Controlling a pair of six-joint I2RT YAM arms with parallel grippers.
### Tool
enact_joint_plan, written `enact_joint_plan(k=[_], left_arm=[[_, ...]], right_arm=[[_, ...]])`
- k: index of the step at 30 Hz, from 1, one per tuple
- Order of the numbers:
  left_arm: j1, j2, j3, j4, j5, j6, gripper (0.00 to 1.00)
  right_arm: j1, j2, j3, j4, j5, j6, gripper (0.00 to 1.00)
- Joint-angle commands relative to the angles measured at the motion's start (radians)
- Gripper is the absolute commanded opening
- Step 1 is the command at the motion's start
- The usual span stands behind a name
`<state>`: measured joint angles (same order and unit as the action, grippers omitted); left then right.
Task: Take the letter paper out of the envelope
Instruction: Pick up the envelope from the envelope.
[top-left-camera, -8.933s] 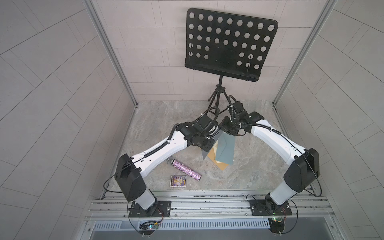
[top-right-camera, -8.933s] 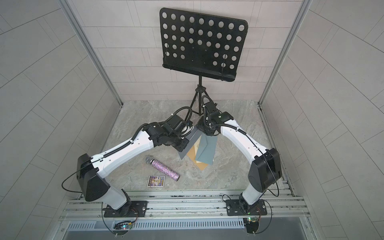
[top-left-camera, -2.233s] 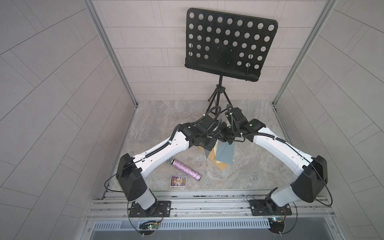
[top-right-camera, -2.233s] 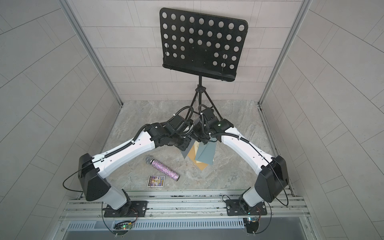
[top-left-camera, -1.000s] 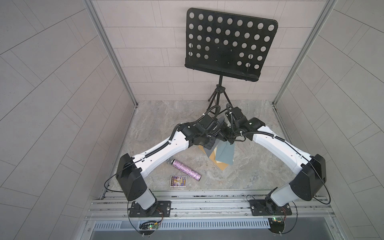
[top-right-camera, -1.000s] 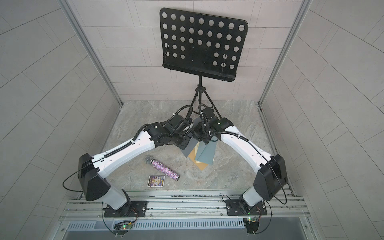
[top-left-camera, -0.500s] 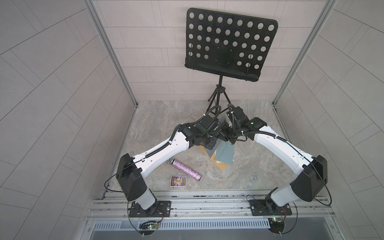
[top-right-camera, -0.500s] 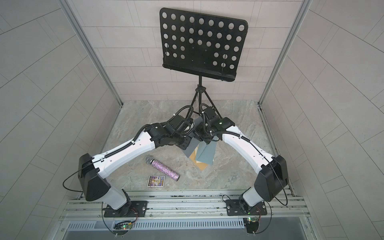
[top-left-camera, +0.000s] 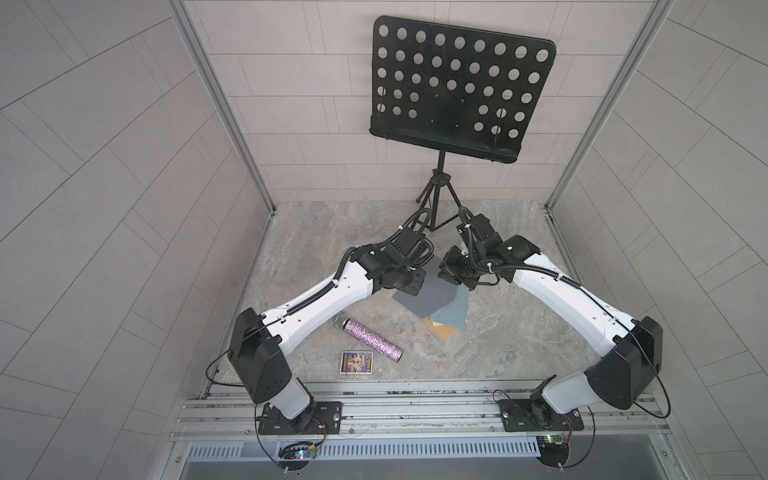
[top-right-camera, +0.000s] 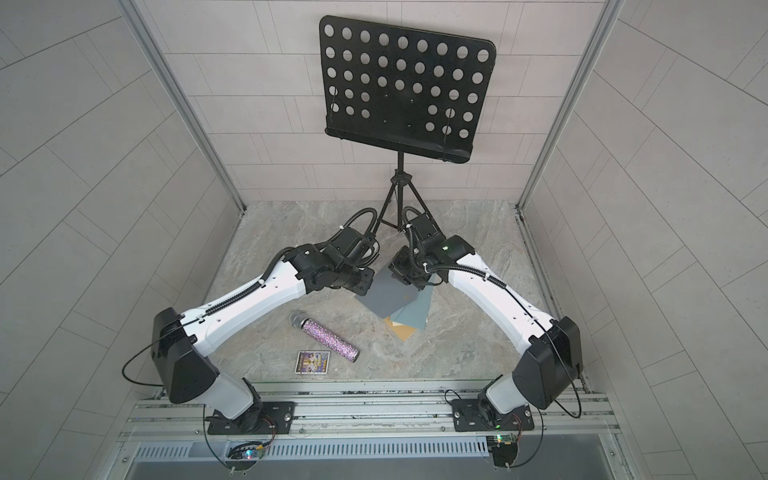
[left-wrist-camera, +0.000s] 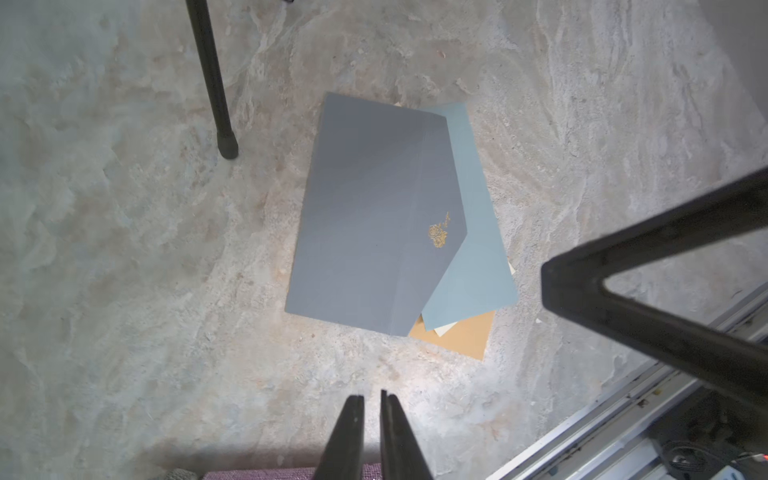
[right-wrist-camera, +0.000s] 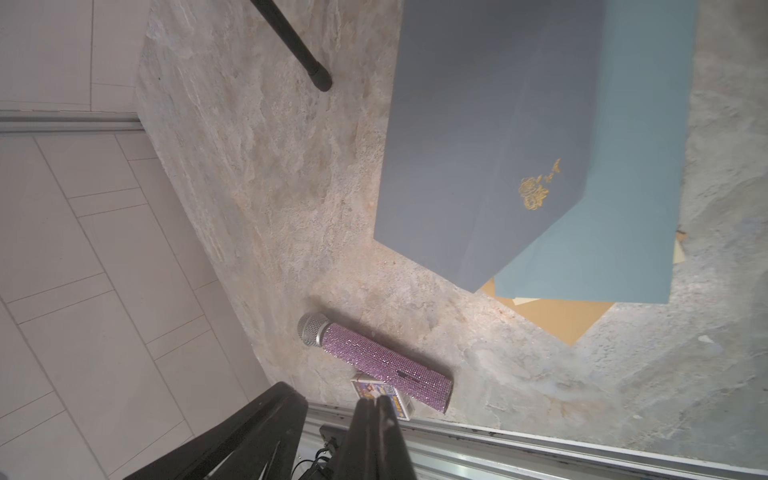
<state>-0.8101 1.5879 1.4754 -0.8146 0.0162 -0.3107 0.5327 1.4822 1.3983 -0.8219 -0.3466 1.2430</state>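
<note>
With the left hand barely parted and the right hand closed, both empty above the worktop, the next move seems to be pinching the flat-lying grey envelope.

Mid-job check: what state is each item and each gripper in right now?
Grey envelope: lying flat, flap spread open.
Light blue envelope: flat, one edge hidden under the grey envelope's flap, ungripped.
Cream paper: only corners showing from the pile.
Brown sheet: bottom of the pile, corner exposed.
Microphone: on its side.
Card box: lying flat.
Music stand: upright.
Left gripper: jaws slightly apart, empty.
Right gripper: shut, empty.
</note>
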Motion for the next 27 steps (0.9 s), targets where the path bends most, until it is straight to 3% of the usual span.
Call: enact_joint_plan(k=[1, 3, 4, 8, 11, 16, 27], left_arm=[[-0.002, -0.012, -0.032, -0.024, 0.041, 0.004, 0.17], [-0.019, -0.012, -0.077, 0.019, 0.083, 0.001, 0.37], [-0.038, 0.001, -0.090, 0.026, 0.071, 0.003, 0.41], [-0.021, 0.081, -0.118, 0.063, 0.080, -0.051, 0.40], [0.046, 0.144, -0.126, 0.100, 0.139, -0.119, 0.40], [0.075, 0.223, -0.092, 0.123, 0.168, -0.109, 0.36], [0.081, 0.248, -0.088, 0.144, 0.175, -0.110, 0.40]], right_arm=[[-0.012, -0.039, -0.044, -0.090, 0.114, -0.079, 0.00], [-0.054, -0.095, -0.135, -0.076, 0.159, -0.080, 0.00], [-0.097, -0.127, -0.213, -0.004, 0.142, -0.096, 0.02], [-0.236, -0.115, -0.386, 0.266, 0.031, -0.238, 0.40], [-0.277, 0.001, -0.385, 0.354, -0.096, -0.311, 0.53], [-0.275, 0.150, -0.390, 0.460, -0.162, -0.321, 0.56], [-0.264, 0.305, -0.390, 0.572, -0.198, -0.273, 0.52]])
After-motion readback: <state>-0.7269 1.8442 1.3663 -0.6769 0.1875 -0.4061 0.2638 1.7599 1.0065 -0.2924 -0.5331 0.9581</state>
